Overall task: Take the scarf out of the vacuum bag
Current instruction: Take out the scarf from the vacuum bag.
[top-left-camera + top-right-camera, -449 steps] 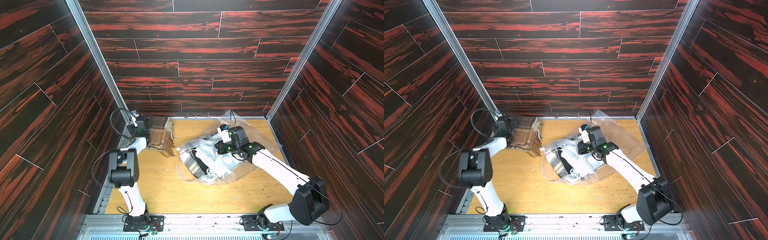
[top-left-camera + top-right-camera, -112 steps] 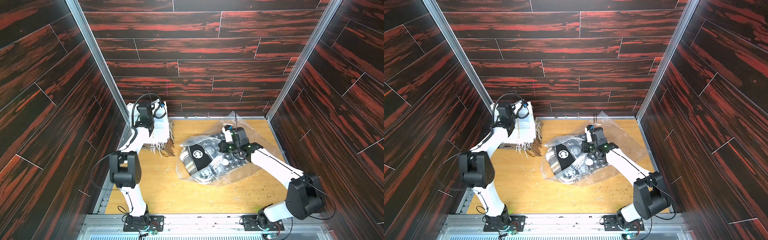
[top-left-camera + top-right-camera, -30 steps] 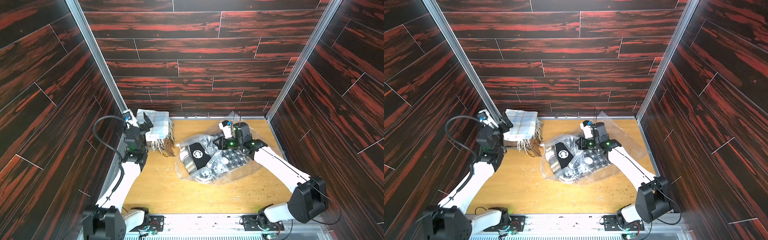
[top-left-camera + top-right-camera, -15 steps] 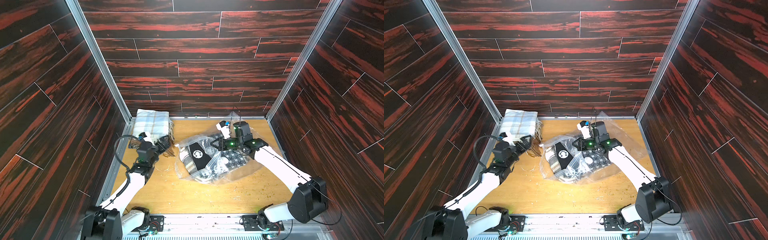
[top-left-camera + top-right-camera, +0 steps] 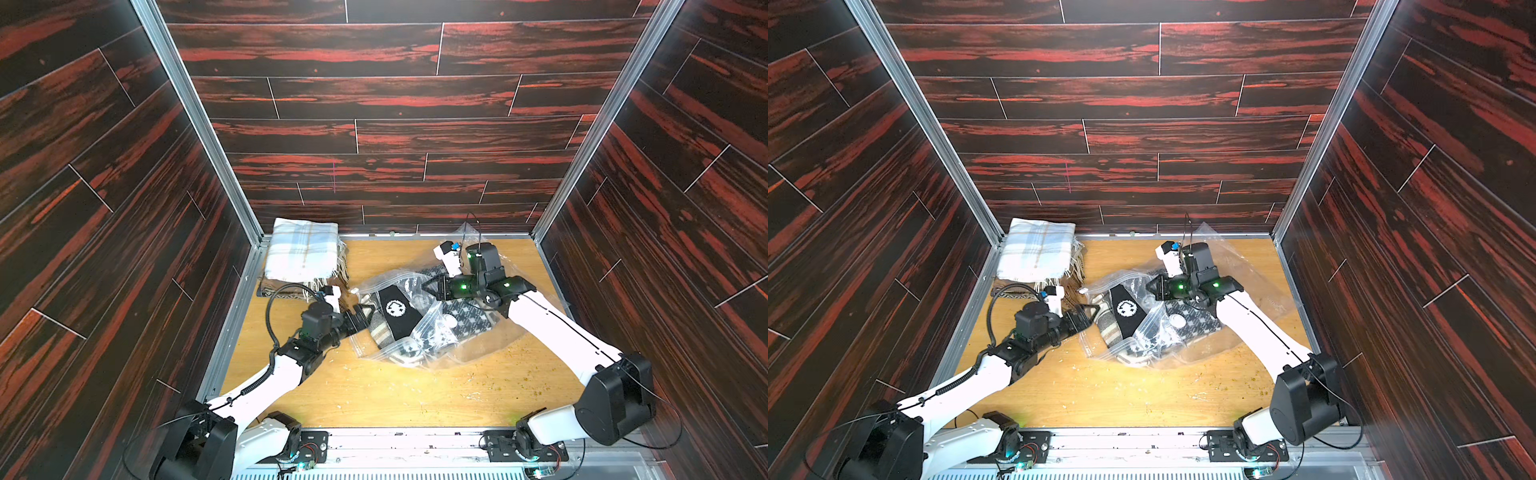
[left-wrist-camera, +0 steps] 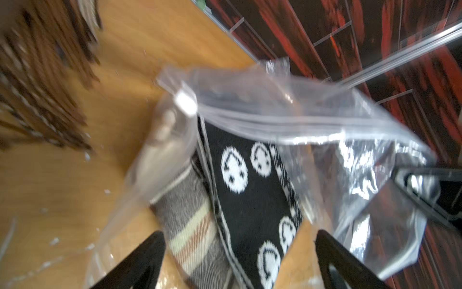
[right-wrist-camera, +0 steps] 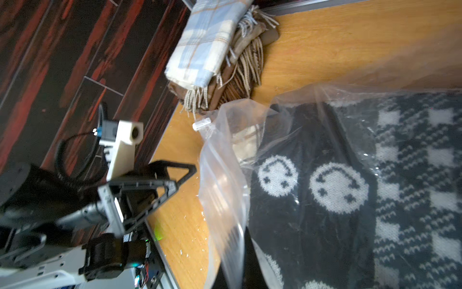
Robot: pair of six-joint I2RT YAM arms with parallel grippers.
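Observation:
The clear vacuum bag lies mid-table with its mouth facing left. Inside are a black scarf with white face emblems, a grey striped scarf and a black-and-white checked one. My left gripper is open at the bag's mouth, its fingers on either side of the black and striped scarf ends. My right gripper is shut on the bag's upper lip and holds it raised.
A folded pale blue plaid scarf sits on a brown fringed one in the back left corner. Dark wood-pattern walls close in three sides. Crumbs dot the wooden table.
My left arm has swung from the stack in the back left corner down to the bag's mouth. The right gripper has kept its hold on the bag's lip.

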